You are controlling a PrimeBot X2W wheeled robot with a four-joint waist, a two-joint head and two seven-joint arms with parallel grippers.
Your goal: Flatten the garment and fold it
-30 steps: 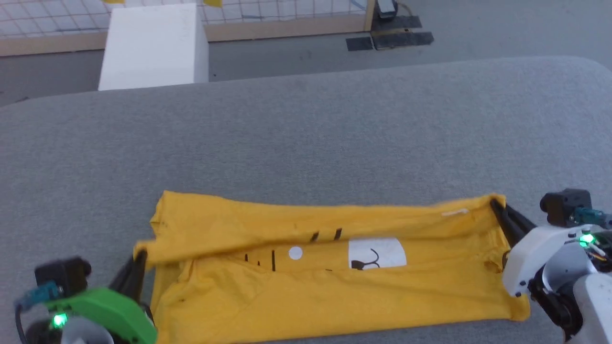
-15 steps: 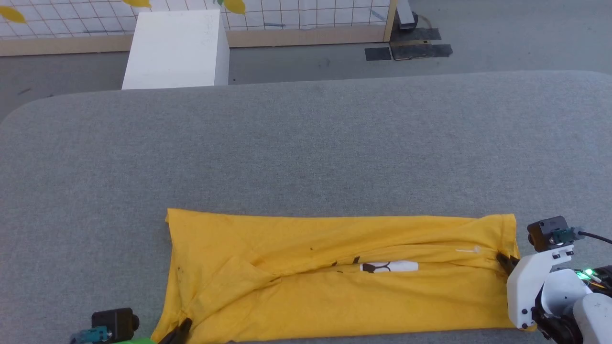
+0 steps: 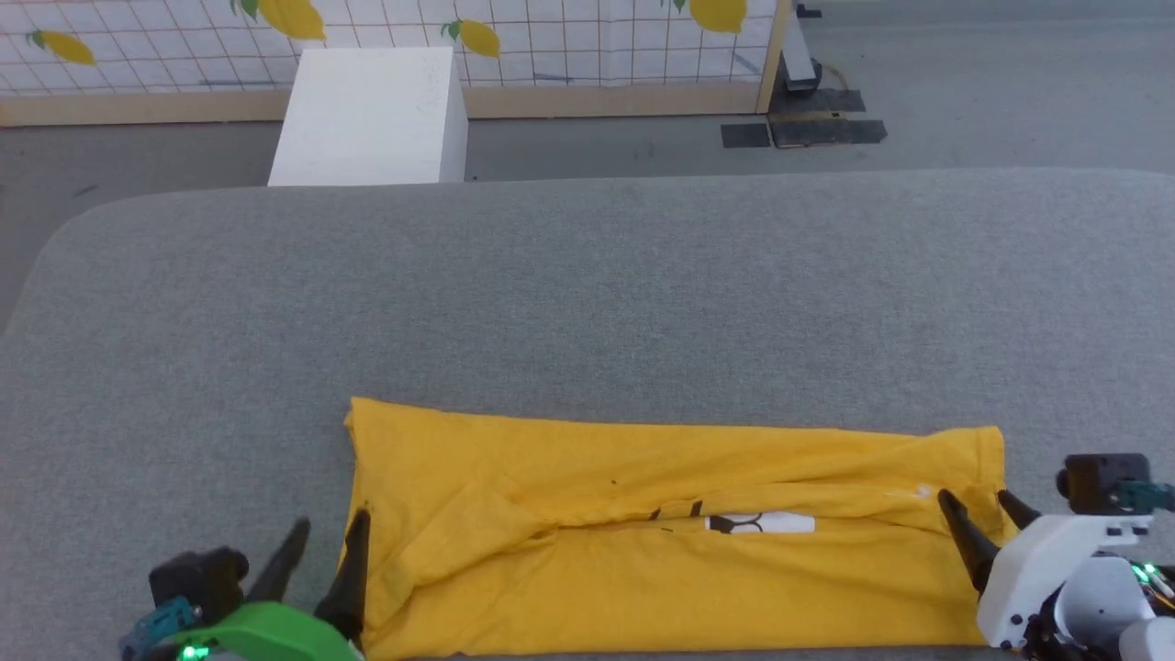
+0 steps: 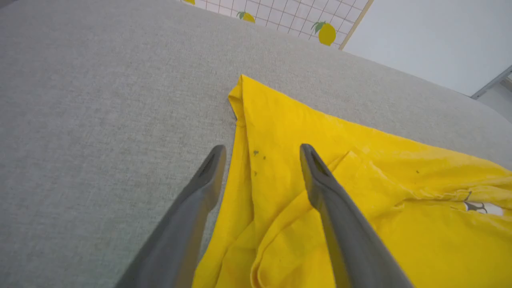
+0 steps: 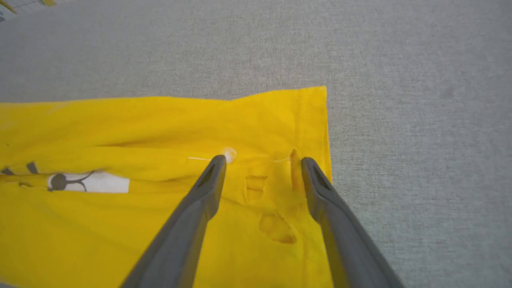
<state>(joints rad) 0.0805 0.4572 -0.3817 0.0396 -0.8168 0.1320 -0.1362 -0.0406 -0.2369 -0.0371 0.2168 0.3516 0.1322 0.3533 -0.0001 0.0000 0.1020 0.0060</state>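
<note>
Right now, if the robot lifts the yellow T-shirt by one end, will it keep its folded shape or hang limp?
The yellow T-shirt would probably hang limp: it is thin cloth, creased and wrinkled where it lies. Its folded layers sit loose, so they would likely fall open. Pushed, it may bunch up rather than slide on the grey fabric surface.

No writing, brand or number is legible. A small pale tag (image 5: 229, 154) at the three o'clock end of the garment (image 3: 643, 588) may carry print, too small to tell.
</note>
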